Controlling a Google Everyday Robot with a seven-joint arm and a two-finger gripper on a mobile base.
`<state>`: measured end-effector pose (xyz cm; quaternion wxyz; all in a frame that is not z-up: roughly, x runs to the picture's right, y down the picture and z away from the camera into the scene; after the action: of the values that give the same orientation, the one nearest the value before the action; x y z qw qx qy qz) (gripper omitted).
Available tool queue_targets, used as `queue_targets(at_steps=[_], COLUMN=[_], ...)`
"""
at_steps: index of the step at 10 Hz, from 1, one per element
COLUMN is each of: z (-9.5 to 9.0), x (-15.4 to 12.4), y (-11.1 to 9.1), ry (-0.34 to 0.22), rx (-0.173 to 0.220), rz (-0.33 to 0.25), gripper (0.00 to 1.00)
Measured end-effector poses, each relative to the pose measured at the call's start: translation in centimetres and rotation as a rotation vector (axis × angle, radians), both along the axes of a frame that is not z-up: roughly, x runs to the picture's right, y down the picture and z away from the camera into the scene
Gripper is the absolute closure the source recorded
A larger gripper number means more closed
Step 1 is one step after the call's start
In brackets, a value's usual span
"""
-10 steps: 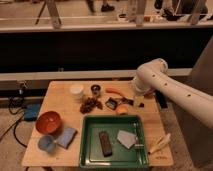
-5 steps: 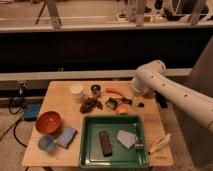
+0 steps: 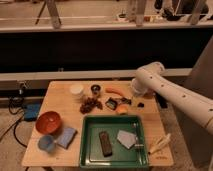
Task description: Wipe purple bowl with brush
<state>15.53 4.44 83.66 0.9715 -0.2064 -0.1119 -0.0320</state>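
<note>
Gripper [image 3: 135, 99]: low over the table's [image 3: 59, 100] back right, merged with my arm's [image 3: 172, 92] white wrist. Arm: cut by right edge. Small dark items [image 3: 112, 104] mid-table: I cannot identify them.

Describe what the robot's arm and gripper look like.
The arm is white, thick and tubular, with rounded joints and small dark dots along its side. The gripper, over the right rear of the table, looks pale too.

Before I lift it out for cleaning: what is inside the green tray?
In the green tray lie a dark rectangular block and a pale grey flat piece. What is under them is covered. The tool hangs over the table behind the tray, not in it.
</note>
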Motion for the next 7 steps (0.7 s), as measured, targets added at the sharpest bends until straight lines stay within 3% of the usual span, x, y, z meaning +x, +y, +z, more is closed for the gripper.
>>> queue_targets(at_steps=[3, 7], z=[1.1, 2.2], x=[2.0, 2.3], y=[0.7, 1.4], ry=[-0.084, -0.095], rx=[-0.024, -0.018], rz=[0.16, 0.206], gripper=[0.2, 0.2])
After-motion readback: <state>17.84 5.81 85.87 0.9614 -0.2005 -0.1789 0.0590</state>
